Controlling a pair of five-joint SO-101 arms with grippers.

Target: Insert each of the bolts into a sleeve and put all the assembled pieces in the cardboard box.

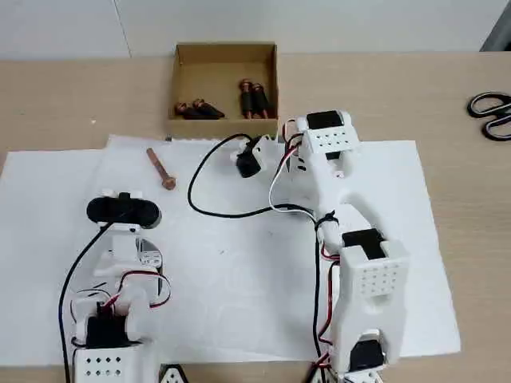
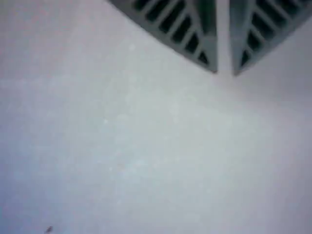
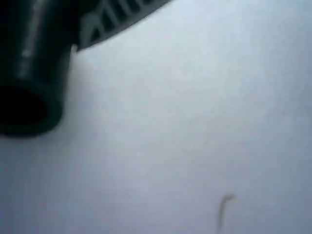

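**Right claw** (image 1: 260, 150): closed, as far as the right wrist view shows, on a black sleeve (image 3: 33, 68) whose open mouth hangs just above the white paper sheet (image 1: 239, 271).

**Left claw** (image 2: 225, 67): fingers drawn to a narrow slit, holding nothing, low over bare paper.

**Task items:** One loose copper bolt (image 1: 158, 168) lies flat on the sheet, beyond the left claw and well apart from the right one. Four assembled pieces (image 1: 254, 99) lie in two pairs inside the cardboard box (image 1: 275, 80) at the far side of the desk (image 1: 64, 96).

**Step in hand (judged):** Bolt and sleeve are to be mated. The left claw should open, straddle the bolt near its head and leave the shank free. Shank and sleeve bore should then be lined up on one axis before pushing, since a tilted entry would likely jam or flick the bolt away.

**Edges and room:** The box's near wall stands just beyond the right claw. A black cable (image 1: 196, 187) loops across the sheet between the bolt and that claw and could snag. The widest open room is the paper between the two arms. Scissors (image 1: 491, 114) lie at the desk's right edge.
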